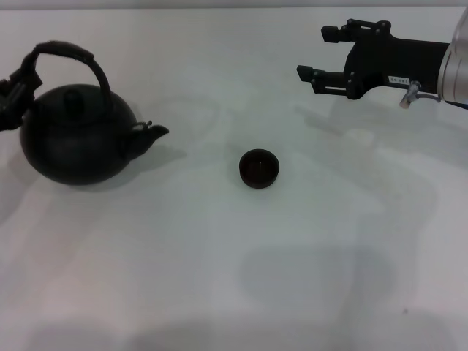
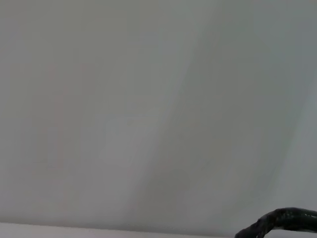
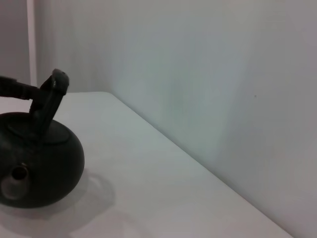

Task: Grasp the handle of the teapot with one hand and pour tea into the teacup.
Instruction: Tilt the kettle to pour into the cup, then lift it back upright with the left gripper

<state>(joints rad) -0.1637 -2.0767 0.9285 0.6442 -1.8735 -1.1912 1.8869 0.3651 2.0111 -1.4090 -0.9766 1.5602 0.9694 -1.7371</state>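
The teapot [image 1: 77, 135] is big, round and dull black, with a knob on its lid. It sits on the white table [image 1: 219, 278] at the robot's left. Its short curved spout points toward the teacup [image 1: 259, 167], a tiny dark round bowl near the middle, well apart from the pot. The handle [image 1: 69, 55] arches over the pot and looks wrapped. The left gripper [image 1: 11, 95] is at the handle's far-left end; I cannot tell if its fingers are closed. The right gripper [image 1: 322, 55] hangs high at the right, fingers apart, holding nothing.
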